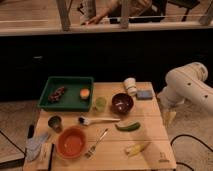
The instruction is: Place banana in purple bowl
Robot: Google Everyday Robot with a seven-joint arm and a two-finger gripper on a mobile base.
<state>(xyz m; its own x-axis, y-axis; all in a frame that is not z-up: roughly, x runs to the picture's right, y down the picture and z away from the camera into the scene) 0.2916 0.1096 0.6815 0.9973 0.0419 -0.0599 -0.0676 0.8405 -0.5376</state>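
Here, a single camera view looks down on a wooden table set with kitchen items. At the right edge of the frame the robot's white arm bends downward, and its gripper hangs just past the table's right side, fingers apart and holding nothing. The banana lies flat near the lower right corner of the table, well apart from the gripper. The purple bowl sits up the frame from it, near the table's centre, with a green cucumber lying between the two. To the left are a green tray, an orange bowl, a fork and a white-handled brush. A white cup and a blue sponge rest beyond the purple bowl.
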